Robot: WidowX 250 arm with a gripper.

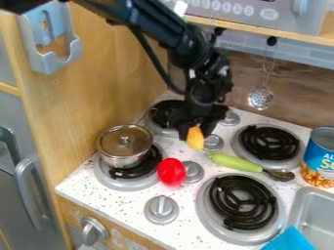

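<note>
Black 2-finger gripper (197, 130) is hanging nr lidded silver metal pot (122, 146), prob. pinching small yellow-orange piece (196, 138); rounded red obj. (172, 172) is sitting closer to pot, green-handled metal spoon (236, 162) farther.

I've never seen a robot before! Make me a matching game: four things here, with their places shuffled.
1. lidded pot
2. green-handled spoon
3. skimmer
4. yellow-orange piece

A. hanging from a hook
B. in the gripper
C. between the right-hand burners
D. on the left-hand front burner

Right pairs: 1-D, 2-C, 3-A, 4-B
</note>
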